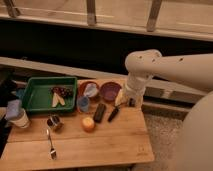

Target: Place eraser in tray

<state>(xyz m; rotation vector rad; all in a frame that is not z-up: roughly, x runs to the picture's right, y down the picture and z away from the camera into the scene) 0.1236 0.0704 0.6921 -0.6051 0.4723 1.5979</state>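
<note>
Your hand [123, 100] hangs at the back right of the wooden bench [115, 145], just right of the round purple bowl [110, 91], at the end of the white arm. I can't tell how far open it is, and I see nothing in it.

Your target, the small black rectangular eraser [100, 112], lies flat on the bench in front of the round reddish bowl [89, 89]. The thin black pen-like stick [114, 114] sits just beside it on the right, and the orange fruit [88, 123] is near its front end.

It's likely light, firm and a little rubbery, so it should grip well and not be fragile. Take it across the narrow width, at mid-length, coming from above. Mind the stick, because that side is tight.

The shallow green plastic tray [31, 89] waits to the left, past the small blue cup [83, 103]. It already holds some food, so aim for bare floor.
</note>
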